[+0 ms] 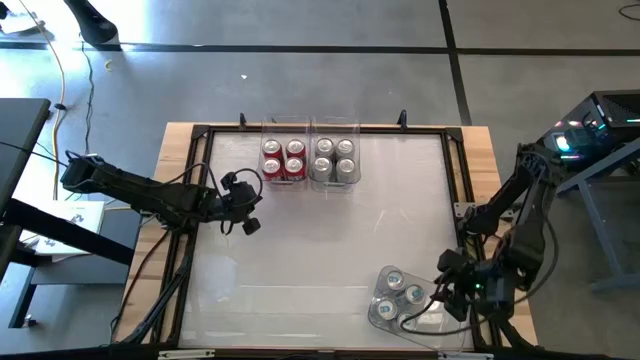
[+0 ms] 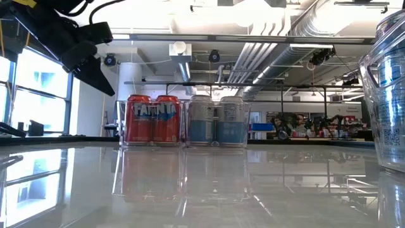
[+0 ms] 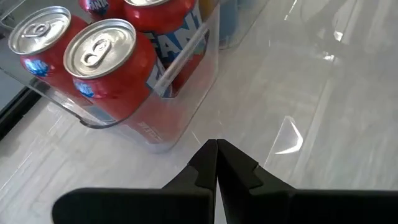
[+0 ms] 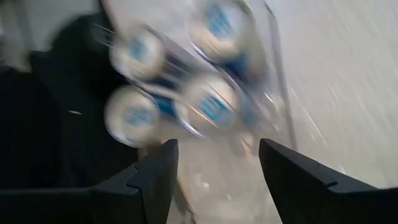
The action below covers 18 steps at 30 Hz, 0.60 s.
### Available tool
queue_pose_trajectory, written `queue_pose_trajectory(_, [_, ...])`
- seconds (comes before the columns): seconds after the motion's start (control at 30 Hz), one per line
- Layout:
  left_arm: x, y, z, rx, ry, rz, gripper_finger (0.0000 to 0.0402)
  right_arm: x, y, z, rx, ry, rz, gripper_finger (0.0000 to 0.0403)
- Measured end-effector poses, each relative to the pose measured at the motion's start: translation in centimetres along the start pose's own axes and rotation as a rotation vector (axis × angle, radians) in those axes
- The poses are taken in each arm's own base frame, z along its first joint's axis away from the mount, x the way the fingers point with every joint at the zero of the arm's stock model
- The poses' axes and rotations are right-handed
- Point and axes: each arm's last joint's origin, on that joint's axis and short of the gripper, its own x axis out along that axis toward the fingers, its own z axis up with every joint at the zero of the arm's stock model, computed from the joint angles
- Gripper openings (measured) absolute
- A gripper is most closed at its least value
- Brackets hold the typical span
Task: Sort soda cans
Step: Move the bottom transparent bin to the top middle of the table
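Several red cans point(image 1: 283, 160) stand in a clear bin at the table's far edge, with several silver-grey cans point(image 1: 335, 160) in a second clear bin right beside them. Several blue cans point(image 1: 398, 297) stand in a third clear bin near the near right corner. My left gripper point(image 1: 247, 207) is shut and hovers above the table, left of and nearer than the red cans point(image 3: 99, 59). My right gripper point(image 4: 217, 168) is open, just right of the blue cans point(image 4: 208, 102), with its fingers pointing at them.
The wide middle of the white table point(image 1: 330, 240) lies bare between the far bins and the near right bin. A dark frame rail point(image 1: 200, 200) runs around the table. In the low view the near bin's clear wall point(image 2: 389, 95) rises at the right.
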Motion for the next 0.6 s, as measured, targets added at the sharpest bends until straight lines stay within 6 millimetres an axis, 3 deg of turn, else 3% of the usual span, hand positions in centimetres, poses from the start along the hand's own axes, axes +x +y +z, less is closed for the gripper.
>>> queue_pose_trajectory(0.27, [0.3,-1.3,0.2,0.005,-0.036,-0.035,0.0000,4.1,-3.1,-3.6,0.064,0.131,-0.218,0.0219])
queue_pose_trajectory(0.43, [0.7,-1.7,0.1,0.032,-0.030,-0.036,0.0000,6.1,-4.9,-4.2,0.065,0.189,-0.316,0.0219])
queue_pose_trajectory(0.6, [1.1,-2.0,0.1,0.036,-0.024,-0.034,0.0000,7.5,-5.3,-4.2,0.018,0.203,-0.250,0.0217])
